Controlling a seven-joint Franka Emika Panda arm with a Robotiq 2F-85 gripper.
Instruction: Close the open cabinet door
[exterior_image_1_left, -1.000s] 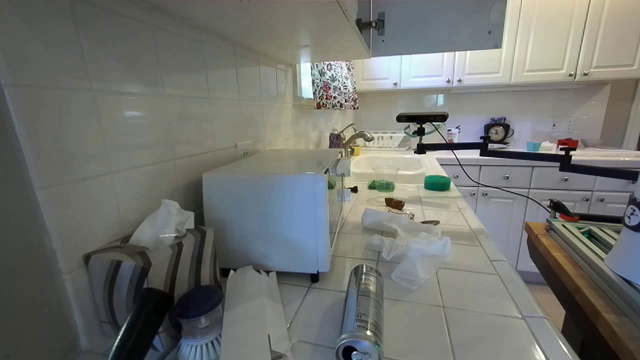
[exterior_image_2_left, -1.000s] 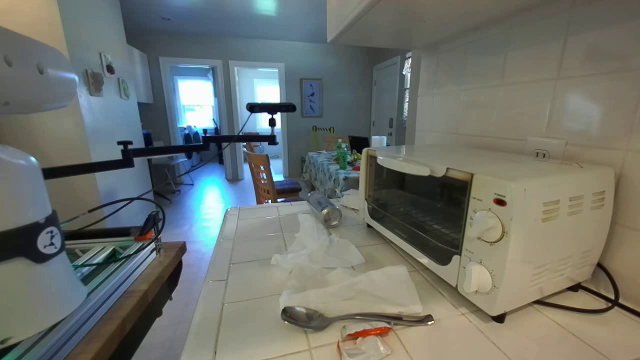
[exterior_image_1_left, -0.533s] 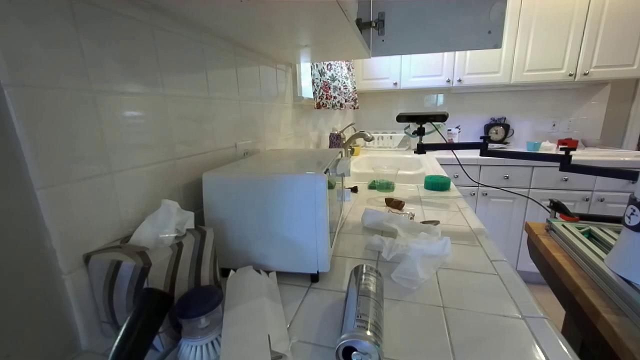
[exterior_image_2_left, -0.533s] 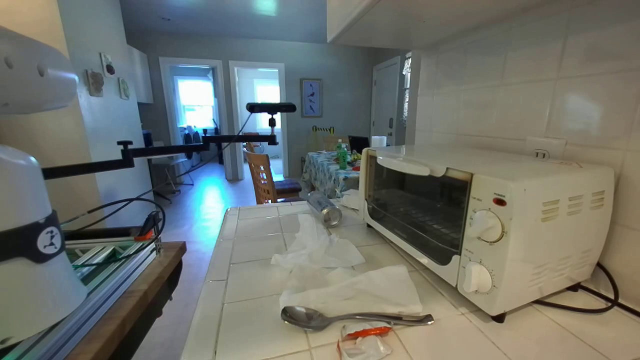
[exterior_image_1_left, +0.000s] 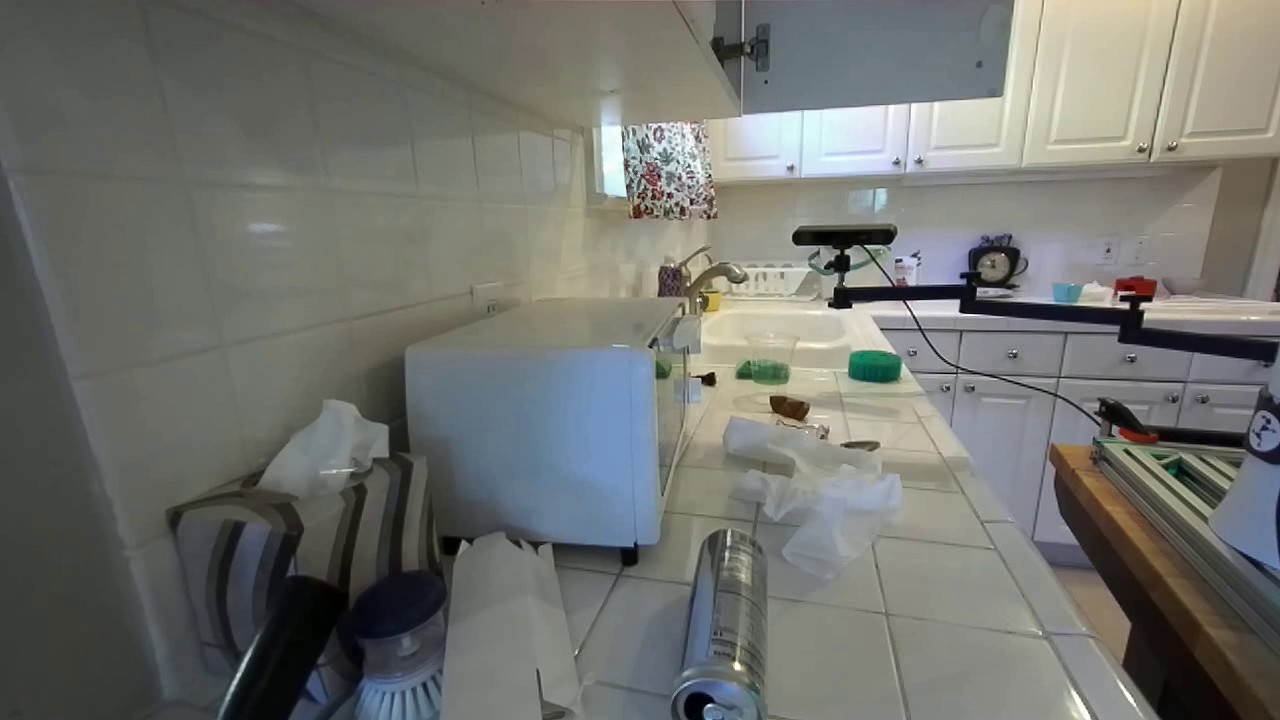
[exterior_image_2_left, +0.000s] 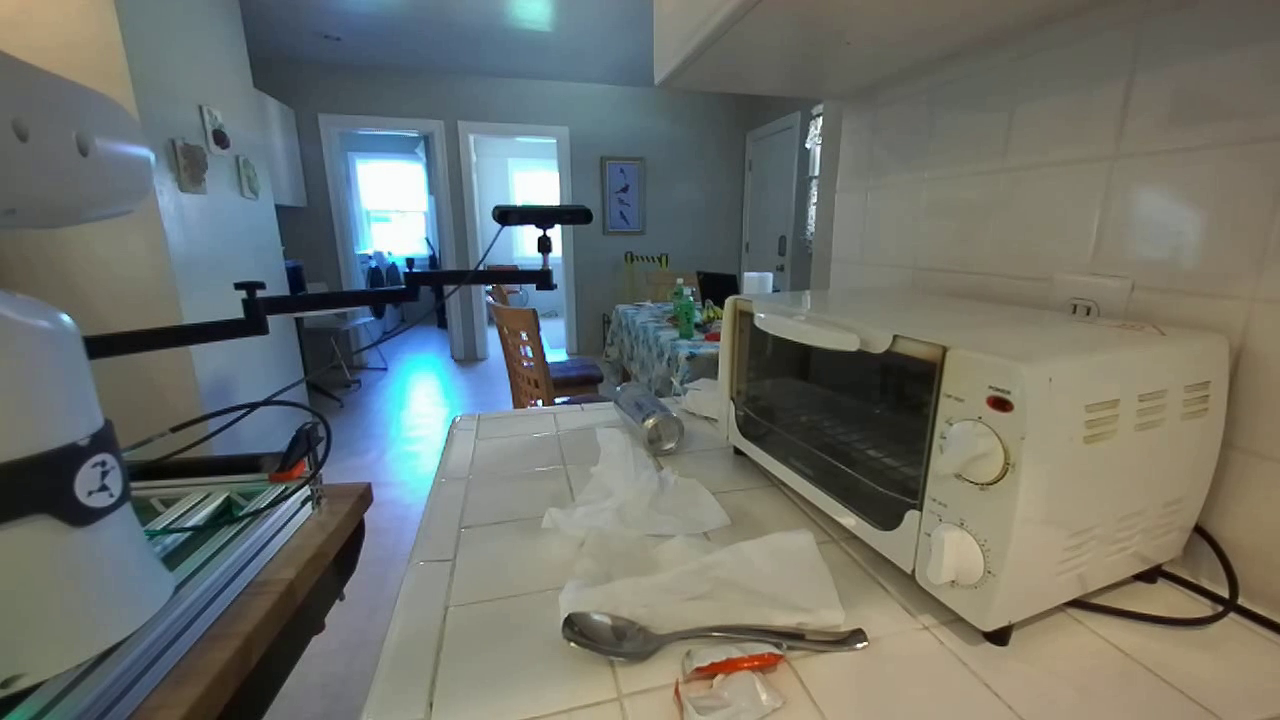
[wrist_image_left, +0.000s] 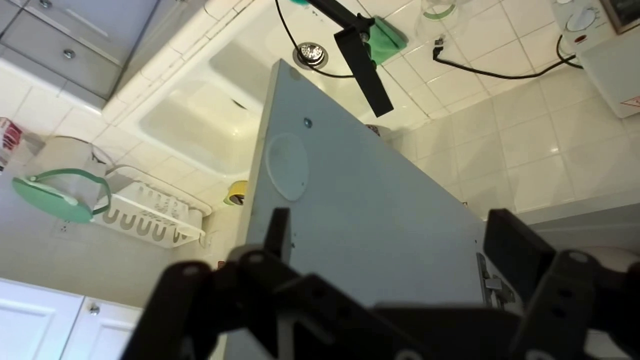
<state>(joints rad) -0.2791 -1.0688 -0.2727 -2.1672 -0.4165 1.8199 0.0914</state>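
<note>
This looks like the lining-up step: getting the gripper (wrist_image_left: 390, 225) set by the cabinet door (exterior_image_1_left: 870, 55), with the closing push yet to come. In the wrist view, its two fingers are spread wide and pinch nothing; the door's inside face is behind them, touching or not, you can't tell. Next, you likely need to go round its free edge and push the outside face toward the upper cabinet (exterior_image_1_left: 560, 60). The door is high up in an exterior view, swung out on its hinge (exterior_image_1_left: 762, 47). It stands upright and points away from the tiled wall (exterior_image_1_left: 270, 300). Its low edge runs nearly level, but its top is cut off, so you can't tell its long way.
</note>
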